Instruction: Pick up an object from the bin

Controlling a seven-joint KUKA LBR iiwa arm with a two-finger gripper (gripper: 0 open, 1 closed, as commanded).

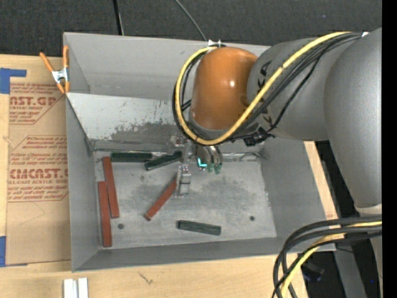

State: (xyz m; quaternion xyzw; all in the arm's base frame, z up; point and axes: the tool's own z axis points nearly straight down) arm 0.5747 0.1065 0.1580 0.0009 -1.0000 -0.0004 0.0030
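The red-brown stick [160, 202] lies mid-floor of the grey bin [80, 123], its long axis running from lower left to upper right, with its upper end at the gripper [184, 180]. We cannot tell how wide the gripper stands or whether it has hold. We count three red-brown sticks in all, the other two [110, 188] by the left wall, and three dark green sticks [198, 228].

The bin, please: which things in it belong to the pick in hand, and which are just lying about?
In hand: hand; likely the slanted red-brown stick mid-bin, its upper end at the hand.
Lying about: two red-brown sticks at left; two dark green sticks at the back; dark green stick in front.
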